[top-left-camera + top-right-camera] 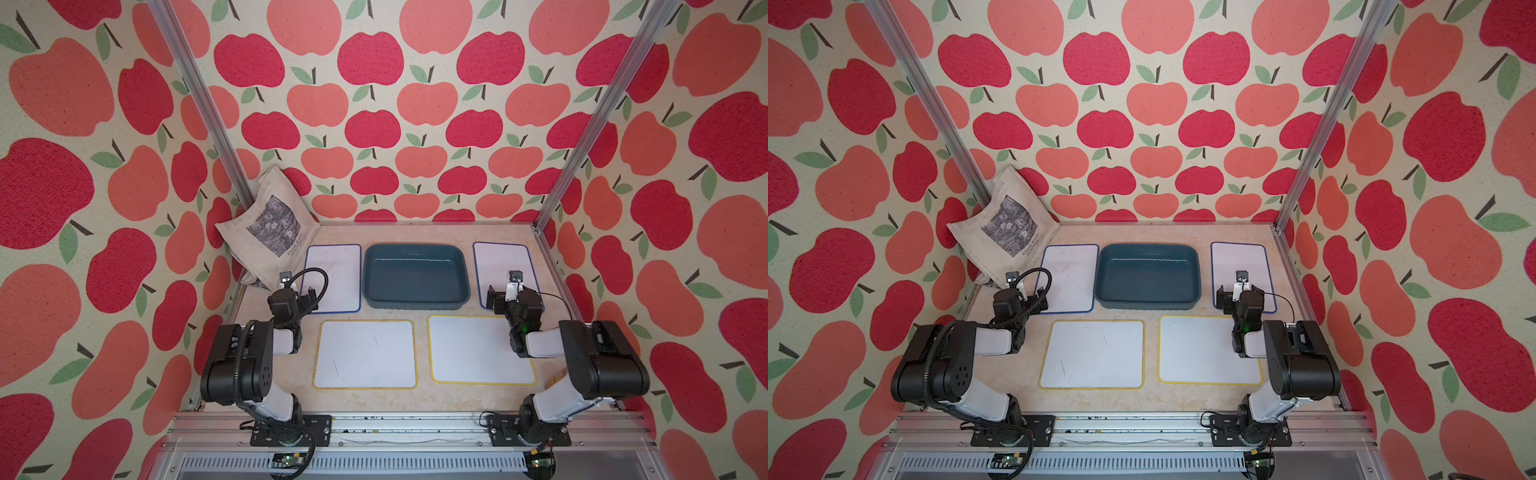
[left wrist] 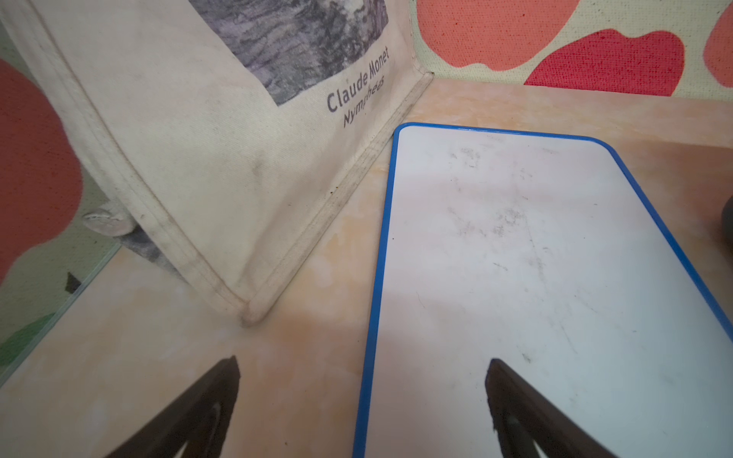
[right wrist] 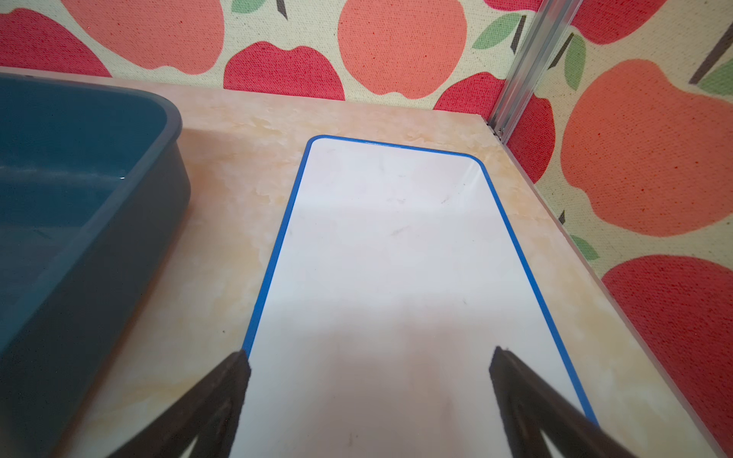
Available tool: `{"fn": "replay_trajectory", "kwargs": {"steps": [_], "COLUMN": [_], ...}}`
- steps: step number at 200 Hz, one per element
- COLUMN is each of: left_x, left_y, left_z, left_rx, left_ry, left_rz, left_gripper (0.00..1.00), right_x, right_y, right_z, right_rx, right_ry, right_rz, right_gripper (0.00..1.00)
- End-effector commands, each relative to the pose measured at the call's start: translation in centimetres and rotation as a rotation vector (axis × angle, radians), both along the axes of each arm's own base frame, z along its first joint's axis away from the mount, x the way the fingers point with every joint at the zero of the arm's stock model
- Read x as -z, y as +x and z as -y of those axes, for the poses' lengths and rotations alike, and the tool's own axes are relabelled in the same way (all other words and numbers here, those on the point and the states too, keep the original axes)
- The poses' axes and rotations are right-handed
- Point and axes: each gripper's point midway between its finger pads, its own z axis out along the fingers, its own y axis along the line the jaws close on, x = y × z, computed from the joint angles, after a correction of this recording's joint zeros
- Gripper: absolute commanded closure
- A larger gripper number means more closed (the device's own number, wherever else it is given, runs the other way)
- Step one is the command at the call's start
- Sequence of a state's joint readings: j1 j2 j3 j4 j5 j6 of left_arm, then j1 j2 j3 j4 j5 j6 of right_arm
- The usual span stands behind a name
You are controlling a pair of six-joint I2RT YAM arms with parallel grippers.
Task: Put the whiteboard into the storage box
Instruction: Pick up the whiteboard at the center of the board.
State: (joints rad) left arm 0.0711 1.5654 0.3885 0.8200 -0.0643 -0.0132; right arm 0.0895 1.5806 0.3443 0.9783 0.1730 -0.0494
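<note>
Four whiteboards (image 1: 365,353) lie beside the storage box (image 1: 415,304), tote bag (image 1: 270,208) near one.

**Obstacles**
- Shallow dark teal plastic storage box (image 1: 415,304): back centre, raised walls, open from above.
- Beige canvas tote bag (image 1: 266,224): leans in the back left corner. Its lower seam is just beside the left blue-rimmed whiteboard (image 1: 336,270).
- Aluminium frame post (image 1: 552,199): back right corner, near the right blue-rimmed whiteboard (image 1: 500,262).

**Free room**
- Beige marbled tabletop (image 1: 374,399): bare along the front edge.
- A narrow strip runs between the left yellow-rimmed whiteboard (image 1: 365,354) and the right yellow-rimmed whiteboard (image 1: 478,350).
- A wider band lies between the box and the right blue-rimmed board.
- All four boards lie flat and low.
</note>
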Motion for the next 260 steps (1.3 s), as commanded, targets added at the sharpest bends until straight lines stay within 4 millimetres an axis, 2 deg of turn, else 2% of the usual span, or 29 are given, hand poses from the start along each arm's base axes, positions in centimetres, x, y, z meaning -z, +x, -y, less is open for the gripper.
{"fn": "replay_trajectory", "kwargs": {"steps": [1, 76, 124, 142, 150, 163, 165, 183, 204, 232, 260], "left_x": [-0.8, -0.8, -0.8, -0.9, -1.7, -2.5, -3.4, -5.8, -6.7, -6.5, -5.8], "left_y": [0.7, 0.7, 0.7, 0.7, 1.0, 1.3, 1.9, 3.2, 3.7, 2.9, 0.5], "left_z": [-0.4, -0.4, -0.4, -0.4, -0.6, -0.7, -0.8, -0.9, -0.6, -0.6, -0.7], "left_rx": [-0.019, -0.018, -0.02, -0.021, -0.031, -0.031, -0.03, -0.015, -0.015, -0.093, -0.196], "left_ry": [-0.012, -0.012, -0.013, -0.012, -0.007, -0.021, -0.021, -0.022, -0.047, -0.076, -0.068], "left_rz": [0.033, 0.031, 0.032, 0.036, 0.044, -0.067, -0.067, -0.159, -0.224, -0.24, -0.31], "left_gripper": [0.01, 0.01, 0.0, 0.0, 0.0, 0.01, 0.01, 0.0, 0.01, 0.0, 0.01], "right_x": [-0.8, -0.7, -1.5, -2.4, -2.8, -3.8, -3.9, -5.2, -6.7, -9.2, -10.7], "right_y": [0.8, 0.7, 0.9, 1.0, 0.9, 0.7, 0.6, 0.2, -0.4, -0.9, -1.0], "right_z": [-0.2, -0.6, 0.8, 1.4, 1.4, 1.5, 1.5, 1.5, 1.0, 0.2, -1.0], "right_rx": [-0.02, -0.048, 0.044, 0.075, 0.078, 0.083, 0.084, 0.087, 0.083, 0.071, 0.052], "right_ry": [0.0, 0.002, -0.001, -0.008, -0.01, -0.013, -0.014, -0.016, 0.015, 0.05, 0.118], "right_rz": [0.025, 0.021, 0.016, 0.005, 0.003, 0.007, 0.009, 0.021, 0.027, 0.066, 0.014], "right_gripper": [0.01, 0.01, 0.01, 0.01, 0.01, 0.01, 0.01, 0.01, 0.01, 0.01, 0.01]}}
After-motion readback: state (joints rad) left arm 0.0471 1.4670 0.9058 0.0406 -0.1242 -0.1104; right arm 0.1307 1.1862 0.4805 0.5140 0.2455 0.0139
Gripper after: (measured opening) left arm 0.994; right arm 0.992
